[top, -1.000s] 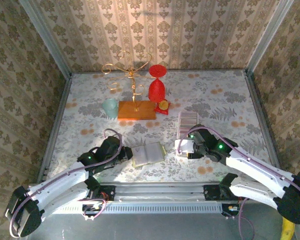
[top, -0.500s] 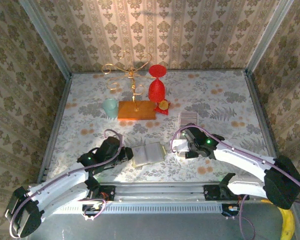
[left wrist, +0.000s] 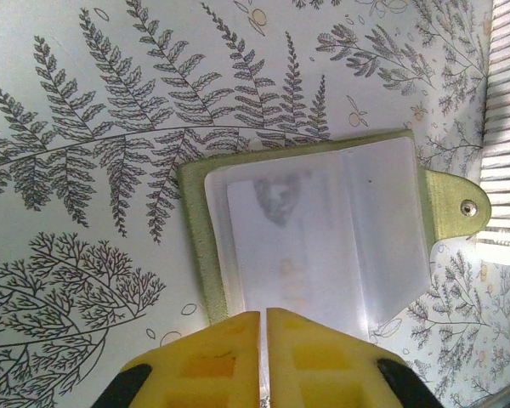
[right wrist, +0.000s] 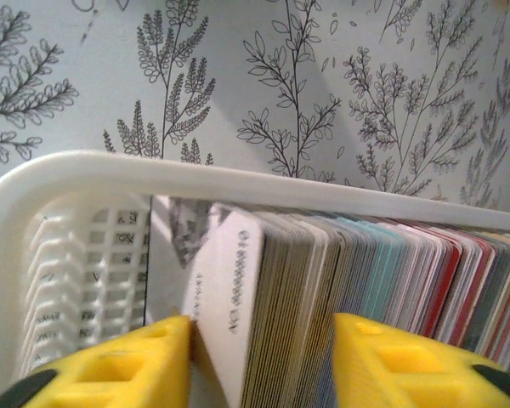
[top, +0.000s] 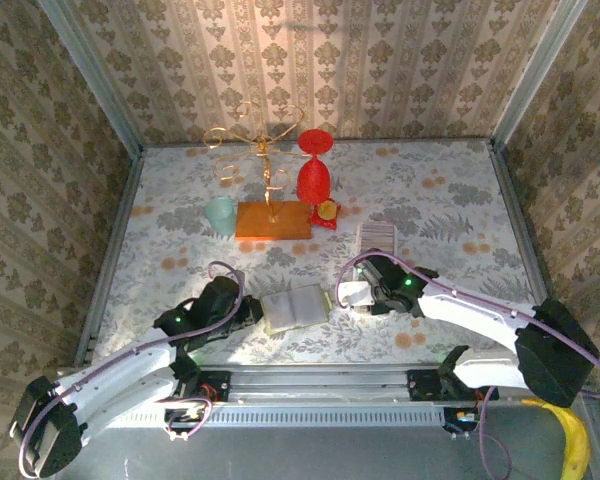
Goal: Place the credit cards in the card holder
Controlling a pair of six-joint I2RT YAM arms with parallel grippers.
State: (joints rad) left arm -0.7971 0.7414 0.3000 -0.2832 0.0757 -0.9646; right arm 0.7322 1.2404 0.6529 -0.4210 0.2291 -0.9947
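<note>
The olive card holder lies open on the table, its clear sleeves facing up with a pale card inside. My left gripper sits at its left edge, its yellow jaws pressed almost together on the sleeve's near edge. The credit cards stand packed on edge in a white basket. My right gripper hangs over that basket's near end, open, with one finger on each side of the front bunch. The tilted front white card leans against the left finger.
The white basket runs away from the right gripper towards the back. Behind the holder stand a gold wire stand on an orange block, a teal cup and a red goblet. Patterned walls close in three sides.
My right gripper slid left to the basket's near end and its jaws narrowed around the front cards. The left jaws closed onto the holder's edge.
</note>
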